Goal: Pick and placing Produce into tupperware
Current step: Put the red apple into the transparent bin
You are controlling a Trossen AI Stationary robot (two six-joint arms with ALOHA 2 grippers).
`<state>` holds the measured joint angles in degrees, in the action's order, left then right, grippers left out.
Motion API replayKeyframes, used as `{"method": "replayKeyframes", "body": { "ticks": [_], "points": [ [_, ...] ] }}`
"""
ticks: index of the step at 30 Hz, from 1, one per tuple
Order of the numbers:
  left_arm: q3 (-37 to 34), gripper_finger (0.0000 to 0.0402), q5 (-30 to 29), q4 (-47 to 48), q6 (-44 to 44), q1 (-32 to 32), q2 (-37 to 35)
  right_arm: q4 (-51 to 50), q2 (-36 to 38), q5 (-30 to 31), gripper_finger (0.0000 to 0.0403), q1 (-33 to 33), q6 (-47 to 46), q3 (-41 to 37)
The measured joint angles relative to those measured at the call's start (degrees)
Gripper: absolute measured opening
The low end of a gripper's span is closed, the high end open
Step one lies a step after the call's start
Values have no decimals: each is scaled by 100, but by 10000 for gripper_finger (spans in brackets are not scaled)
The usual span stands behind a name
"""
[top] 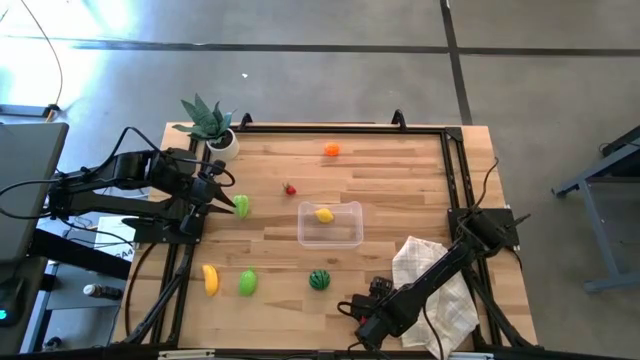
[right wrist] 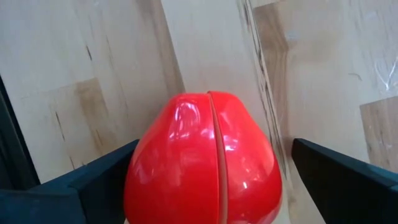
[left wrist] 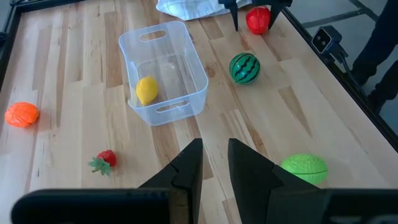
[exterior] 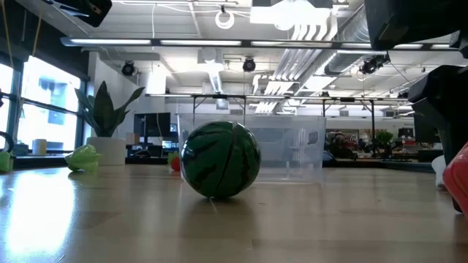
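The clear tupperware (top: 330, 223) stands mid-table with the yellow lemon (top: 324, 214) inside. The red pepper (right wrist: 205, 162) rests on the wood near the table's front right. My right gripper (top: 372, 300) points down over it, open, one finger on each side (left wrist: 256, 12); I see no touch. Loose on the table lie an orange (top: 331, 150), a strawberry (top: 290, 189), a banana (top: 210, 279), a watermelon (top: 319, 279) and two green pieces (top: 247, 282) (top: 241, 206). At the left my left gripper (left wrist: 215, 149) hovers with a narrow gap and nothing between its fingers.
A spiky potted plant (top: 210, 125) stands at the far left corner. A white checked cloth (top: 430, 285) lies crumpled at the near right, beside my right arm. A dark metal frame (top: 455, 170) runs along the table's edges. Bare wood lies between the tupperware and the frame's right rail.
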<state>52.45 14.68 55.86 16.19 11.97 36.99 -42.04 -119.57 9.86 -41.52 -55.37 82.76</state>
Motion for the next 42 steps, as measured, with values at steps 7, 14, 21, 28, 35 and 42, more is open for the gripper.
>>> {"method": "replayKeyframes", "body": {
  "ticks": [7,14,21,28,35,42],
  "points": [
    [0,67,2,-1,1,1,0,-31,-2,9,389,0,-7,4],
    [0,67,1,-1,1,2,-1,-38,-2,53,350,0,-11,4],
    [0,67,2,-2,1,1,-2,-23,-4,60,326,2,-10,4],
    [0,67,2,-1,0,1,-1,-20,-7,69,318,2,-58,4],
    [0,67,2,-2,2,0,0,-32,-7,94,317,0,-73,4],
    [0,67,2,-2,2,0,0,-36,-7,108,301,-1,-78,4]
  ]
}}
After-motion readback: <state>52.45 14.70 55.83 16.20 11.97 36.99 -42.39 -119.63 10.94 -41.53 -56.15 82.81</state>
